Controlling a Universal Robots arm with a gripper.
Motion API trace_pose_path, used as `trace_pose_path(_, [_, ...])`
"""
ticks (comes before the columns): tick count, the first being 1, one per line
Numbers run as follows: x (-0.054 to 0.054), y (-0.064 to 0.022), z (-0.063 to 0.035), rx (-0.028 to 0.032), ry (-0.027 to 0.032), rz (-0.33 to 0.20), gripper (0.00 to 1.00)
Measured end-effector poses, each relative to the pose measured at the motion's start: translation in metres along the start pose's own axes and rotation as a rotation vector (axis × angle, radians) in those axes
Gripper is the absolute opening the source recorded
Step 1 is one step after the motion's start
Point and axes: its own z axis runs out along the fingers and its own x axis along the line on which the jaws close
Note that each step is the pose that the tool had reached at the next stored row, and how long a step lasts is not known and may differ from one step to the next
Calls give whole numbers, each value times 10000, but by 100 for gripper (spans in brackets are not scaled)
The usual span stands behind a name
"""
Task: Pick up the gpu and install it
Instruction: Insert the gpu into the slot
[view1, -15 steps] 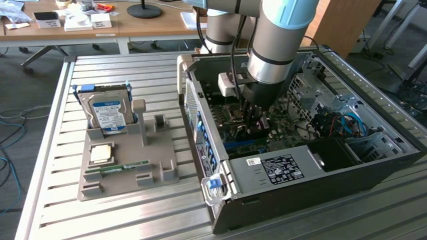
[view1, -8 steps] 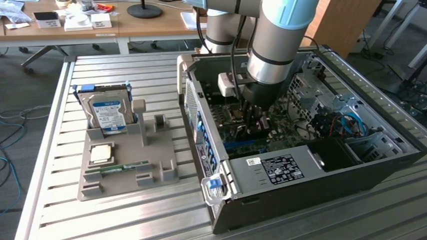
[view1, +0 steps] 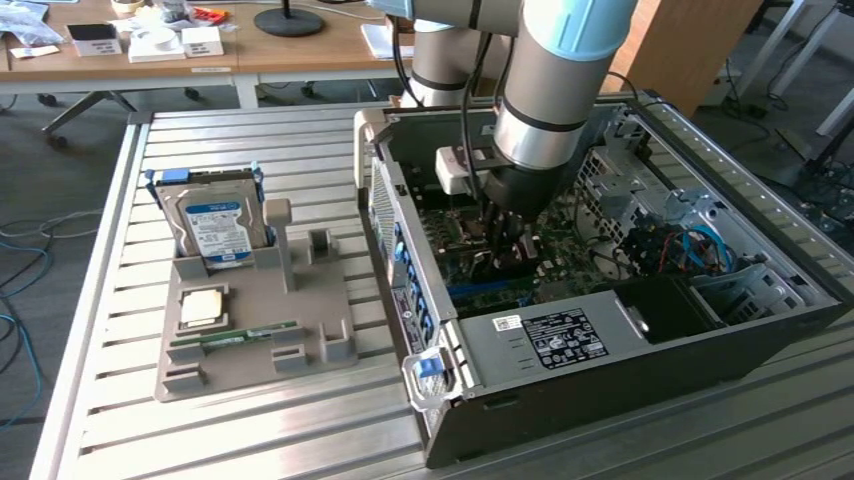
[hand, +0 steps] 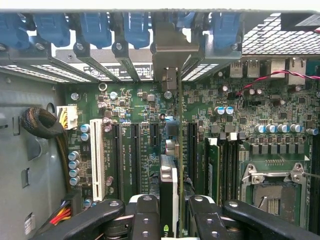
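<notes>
Fingers (hand: 146, 216) seemingly clamping edge-on gpu (hand: 169, 192)

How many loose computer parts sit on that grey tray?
3: a blue-labelled hard drive standing at the far end, a silver square chip in the middle, a green memory stick nearest the camera. Another drive may hide behind the first.

The gpu (hand: 169, 192) is showing a dull silver metal bracket. The motherboard (hand: 145, 107) is gleaming as glossy green circuit board. The slatted table (view1: 267, 130) is looking like smooth pale metal; the parts holder (view1: 327, 300) is looking like matt grey plastic.
</notes>
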Motion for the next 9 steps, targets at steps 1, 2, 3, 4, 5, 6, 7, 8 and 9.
trace_pose_path(1, [0,0,0,0,0,0,27])
trace_pose_path(2, [0,0,0,0,0,0,27])
trace_pose_path(3, [0,0,1,0,-1,0,27])
trace_pose_path(4, [-1,0,7,2,-5,0,27])
trace_pose_path(5, [0,0,16,2,-6,0,27])
trace_pose_path(6, [0,0,20,1,-4,0,27])
trace_pose_path(7, [0,0,19,0,-1,0,27])
trace_pose_path(8, [0,0,19,0,-1,1,27])
trace_pose_path(9, [0,0,19,0,0,0,27])
